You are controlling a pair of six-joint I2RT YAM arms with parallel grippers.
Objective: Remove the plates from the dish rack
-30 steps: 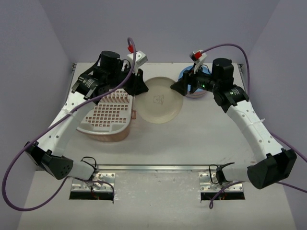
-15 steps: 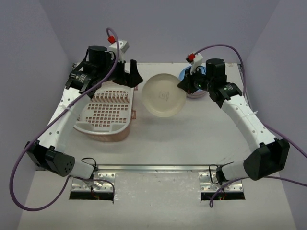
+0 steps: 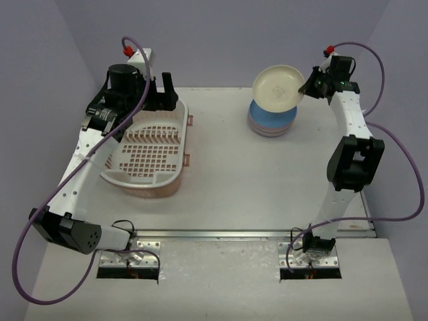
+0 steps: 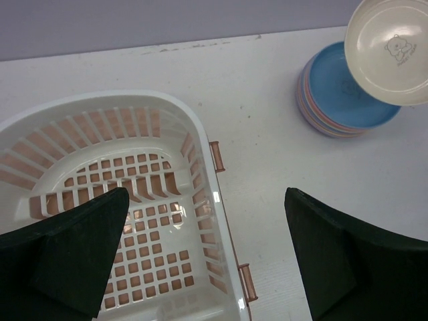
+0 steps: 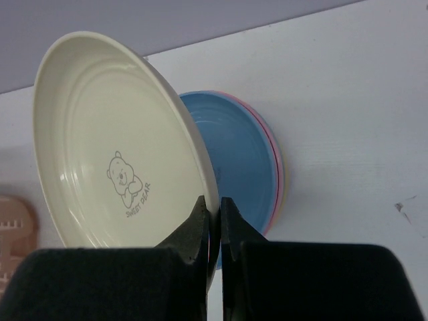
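Above plate stack (image 3: 271,120), right jaws pinch cream plate (image 3: 276,87) rim; left jaws wide over dish rack (image 3: 150,157)

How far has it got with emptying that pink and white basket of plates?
Nearly finished. The oval pink-and-white plastic dish rack holds no plates, and a stack of pastel plastic plates, blue on top, sits on the table. The right claw pinches a round cream plate by its rim, tilted above that stack; it only needs setting down. The left claw hangs open over the rack, empty.
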